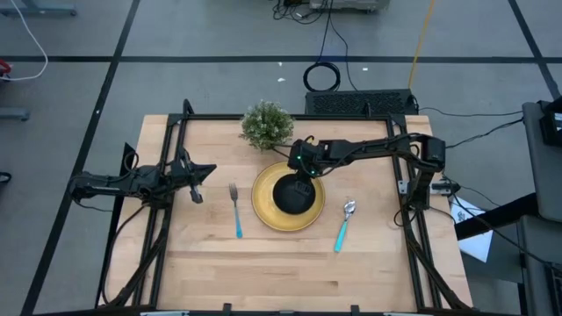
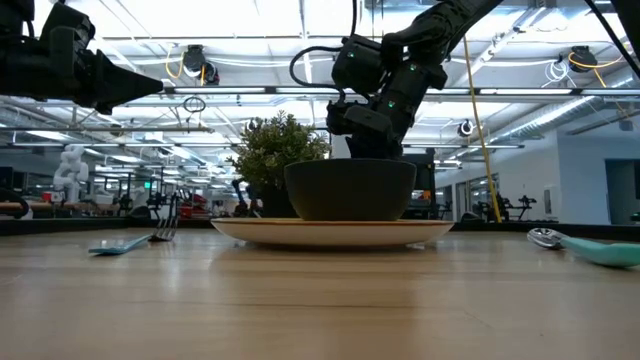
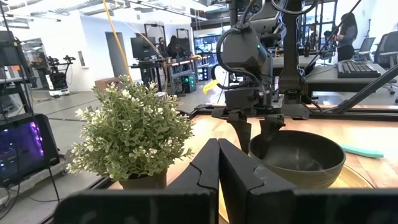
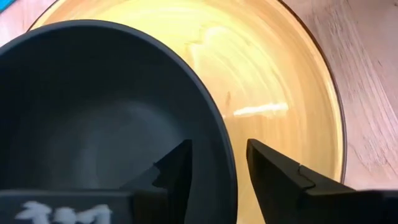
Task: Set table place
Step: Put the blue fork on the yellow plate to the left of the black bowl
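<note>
The black bowl (image 1: 294, 195) stands on the round yellow plate (image 1: 263, 211) at the middle of the table (image 1: 290, 272). A fork (image 1: 235, 211) with a light-blue handle lies left of the plate, and a matching spoon (image 1: 344, 226) lies right of it. My right gripper (image 4: 219, 149) slants down at the bowl's far rim (image 4: 225, 155) and is open. One finger is inside the bowl and one outside, and both show a gap to the rim. My left gripper (image 1: 200, 189) hangs shut and level over the table's left part.
A small bushy green potted plant (image 1: 266, 125) stands at the table's far edge, just behind the plate and next to my right arm (image 1: 360, 149). Bare wood lies along the near edge, in front of the plate.
</note>
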